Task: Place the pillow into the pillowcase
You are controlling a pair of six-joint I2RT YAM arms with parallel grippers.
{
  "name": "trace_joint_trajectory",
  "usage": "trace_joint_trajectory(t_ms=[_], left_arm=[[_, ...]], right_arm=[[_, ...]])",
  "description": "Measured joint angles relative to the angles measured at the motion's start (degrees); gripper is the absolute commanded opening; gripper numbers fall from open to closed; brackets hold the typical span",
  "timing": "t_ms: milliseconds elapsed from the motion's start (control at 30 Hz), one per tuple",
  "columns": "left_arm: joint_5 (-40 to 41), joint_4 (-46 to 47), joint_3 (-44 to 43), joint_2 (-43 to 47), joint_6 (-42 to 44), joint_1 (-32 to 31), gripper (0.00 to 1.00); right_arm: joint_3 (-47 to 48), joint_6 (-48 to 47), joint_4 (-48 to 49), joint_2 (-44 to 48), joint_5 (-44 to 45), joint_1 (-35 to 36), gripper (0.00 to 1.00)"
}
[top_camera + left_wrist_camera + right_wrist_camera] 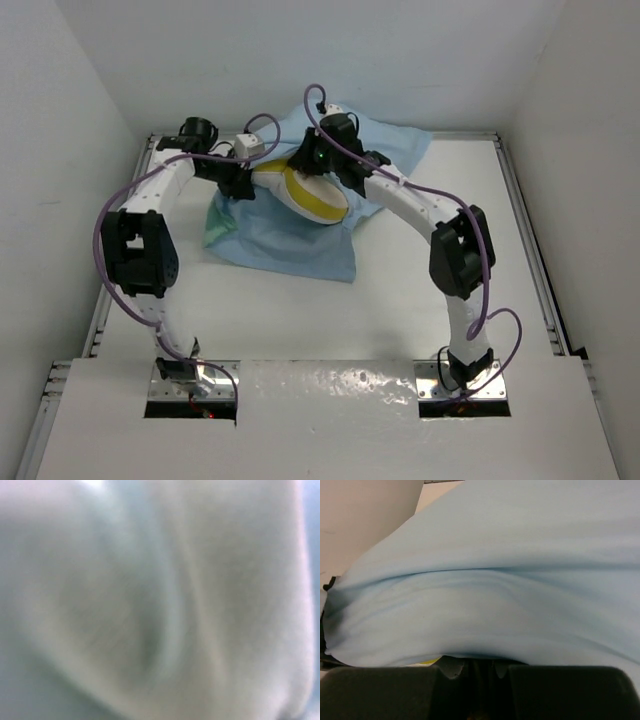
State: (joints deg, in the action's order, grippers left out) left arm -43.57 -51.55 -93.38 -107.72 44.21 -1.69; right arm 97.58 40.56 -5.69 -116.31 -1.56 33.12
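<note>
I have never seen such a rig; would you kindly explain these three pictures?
Two robot arms are bolted to a white table. One picture looks down from above; the others come from a camera on each wrist. A light blue pillowcase lies on the table, with a cream and yellow pillow partly showing among its folds. The left end effector and right end effector both reach to the pillow; each most likely grips something. The left wrist view is a blur; the right shows blue cloth close against its dark fingers.

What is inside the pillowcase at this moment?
The pillow, only partly: its cream, yellow-banded end pokes out of the pillowcase. The rest is covered by the blue fabric, so how far in it sits cannot be seen.
</note>
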Motion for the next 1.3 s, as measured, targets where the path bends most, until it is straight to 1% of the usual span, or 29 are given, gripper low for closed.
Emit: trace_joint_trajectory(t_ms=[33,67,100,133,200,267,333,400,500,600,633,667,733,767,800,867,900,933,967,1000,1067,1167,1300], left_arm=[[0.39,-1.95,-1.51,0.11,2.36,0.33,0.04],[1.38,-2.40,-1.92,0.33,3.32,0.61,0.18],[2.32,-1.99,-1.73,0.79,3.78,0.98,0.86],[3.02,-1.22,-1.11,1.33,3.74,1.42,0.99],[2.29,-0.72,1.38,3.41,2.93,3.39,1.00],[-0.15,-0.44,3.52,5.73,1.05,6.80,1.00],[-3.30,1.51,3.85,6.88,-2.21,9.81,1.00],[-5.40,3.15,2.84,7.52,-5.57,12.00,1.00],[-6.93,0.66,-4.63,7.26,-6.84,12.15,1.00],[-6.99,-3.87,-14.95,7.13,-2.19,11.50,0.99],[-6.86,-5.31,-16.81,7.26,0.09,11.37,0.92],[-6.45,-7.34,-17.86,7.63,2.97,10.86,0.64],[-5.03,-10.93,-15.93,8.50,7.78,9.60,0.25],[-4.13,-12.00,-13.75,8.70,9.11,8.39,0.14],[-2.86,-11.30,-10.19,9.22,10.21,6.75,0.16],[0.76,-8.41,-1.44,9.68,10.34,2.23,0.29],[2.54,-6.62,2.93,9.38,9.66,0.15,0.30],[3.89,-5.07,6.03,8.92,8.46,-1.70,0.34],[5.64,-2.75,8.85,8.24,7.52,-3.30,0.42],[7.10,-0.37,10.80,7.78,6.36,-4.00,0.46],[10.29,4.44,12.85,7.43,3.87,-4.04,0.49],[14.19,11.56,13.14,7.45,1.73,-3.85,0.53],[19.98,21.24,15.52,7.48,0.11,-4.94,0.55]], right_arm=[[2.58,0.61,-1.40,-0.90,0.07,0.00,0.00],[5.03,1.03,-2.89,-1.84,0.04,0.00,0.00],[7.10,1.22,-3.89,-2.75,-0.02,0.00,0.00],[7.80,1.16,-3.87,-3.23,-0.04,0.00,0.00],[6.29,0.68,-3.30,-3.30,2.40,-0.61,0.00],[3.37,0.28,-2.40,-3.32,3.82,-1.97,0.00],[0.83,0.24,-2.34,-3.41,4.24,-2.93,0.00],[0.39,0.28,-2.71,-3.69,4.20,-2.93,0.00],[0.83,0.61,-3.06,-3.93,4.37,-2.34,0.00],[3.48,1.75,-3.91,-5.64,4.48,-2.23,0.00],[4.76,2.38,-4.17,-6.56,4.52,-2.23,0.00],[6.27,2.93,-4.74,-7.50,4.61,-2.21,0.00],[8.63,3.54,-5.64,-8.87,4.85,-1.99,0.00],[9.46,3.78,-6.05,-9.20,5.09,-1.84,0.00],[9.86,4.02,-6.32,-9.29,5.29,-1.66,0.00],[10.14,4.35,-6.54,-9.27,5.70,-1.36,0.00],[10.19,4.44,-6.54,-9.27,5.86,-1.27,0.00],[10.19,4.50,-6.73,-9.27,5.99,-1.27,0.00],[10.19,4.50,-6.86,-9.27,6.08,-1.27,0.00],[10.25,4.48,-6.95,-9.27,6.10,-1.27,0.00],[10.25,4.46,-6.97,-9.27,6.16,-1.27,0.00],[10.25,4.46,-6.97,-9.27,6.29,-1.25,0.00],[10.25,4.48,-6.97,-9.27,6.36,-1.25,0.00]])
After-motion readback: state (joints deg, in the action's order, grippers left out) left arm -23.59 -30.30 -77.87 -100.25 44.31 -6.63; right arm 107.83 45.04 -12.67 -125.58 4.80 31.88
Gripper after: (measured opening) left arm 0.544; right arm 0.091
